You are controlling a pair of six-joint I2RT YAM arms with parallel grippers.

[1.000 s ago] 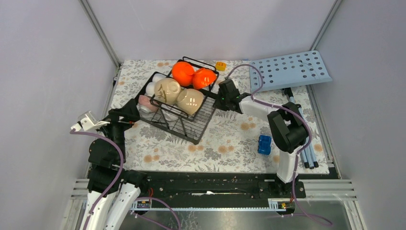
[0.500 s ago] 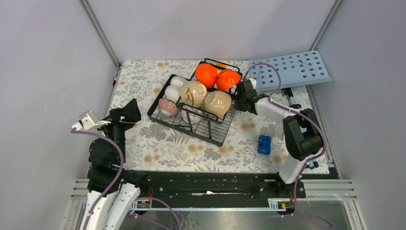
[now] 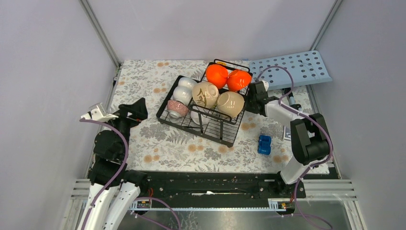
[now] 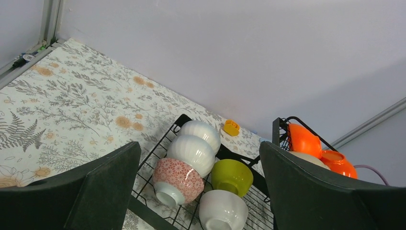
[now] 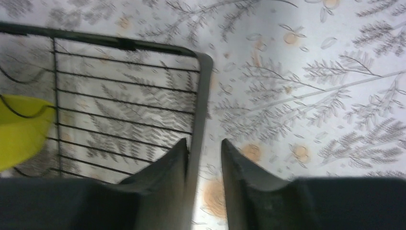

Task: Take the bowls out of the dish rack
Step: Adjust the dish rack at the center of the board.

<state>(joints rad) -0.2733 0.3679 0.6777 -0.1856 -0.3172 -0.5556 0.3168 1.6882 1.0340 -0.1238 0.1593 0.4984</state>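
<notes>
Where the floral cloth (image 3: 182, 148) runs nearest the arm bases, a blue block (image 3: 264, 143) is seen on the right arm's side, well apart from the dish rack (image 3: 216, 130). The left gripper (image 3: 140, 109) is held over the cloth left of the rack, clear of it, jaws spread wide. The rack's flat part is framed between its fingers (image 4: 91, 191) in the wrist view. The right gripper (image 3: 250, 99) is set at the rack's right edge, jaws parted only narrowly, with the rim bar (image 5: 198, 115) passed between them. The bar is touched by the finger (image 5: 165, 167) on the rack side, and a strip of cloth is left showing before the other finger (image 5: 237, 167); that view is blurred. On the tined flat part, a white bowl (image 4: 221, 216) is found nearest, then a pink-speckled bowl (image 4: 174, 178) and a yellow-green bowl (image 4: 232, 176) side by side. Two more white bowls (image 4: 192, 152) are lined up behind the pink one. In the raised basket two cream bowls (image 3: 205, 94) are packed together, with two orange bowls (image 3: 217, 75) touching at its far end. Just past the rack a small yellow piece (image 4: 231, 127) is seen on the cloth. A light-blue perforated board (image 3: 292, 69) is placed at the far right.
</notes>
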